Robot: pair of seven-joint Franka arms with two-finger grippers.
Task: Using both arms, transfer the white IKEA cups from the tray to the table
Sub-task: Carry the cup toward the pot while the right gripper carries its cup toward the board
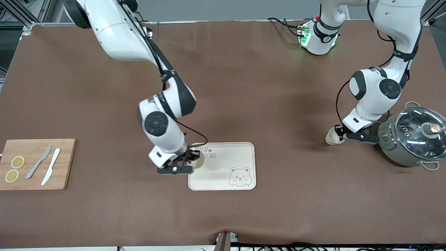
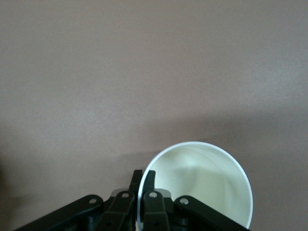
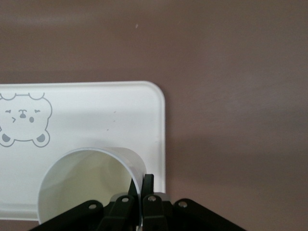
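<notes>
My right gripper (image 1: 192, 161) is shut on the rim of one white IKEA cup (image 1: 199, 161), over the bear tray's (image 1: 223, 176) corner toward the right arm's end. In the right wrist view the cup (image 3: 86, 185) hangs over the tray (image 3: 96, 115), its wall pinched between the fingers (image 3: 148, 185). My left gripper (image 1: 342, 136) is shut on the rim of the second white cup (image 1: 332, 136), over the brown table beside the pot. In the left wrist view that cup (image 2: 202, 185) shows its open mouth, with the rim between the fingers (image 2: 150, 180).
A grey-green pot with a glass lid (image 1: 413, 136) stands close to the left gripper, at the left arm's end. A wooden cutting board (image 1: 36, 164) with a knife, a white spreader and two lemon slices lies at the right arm's end.
</notes>
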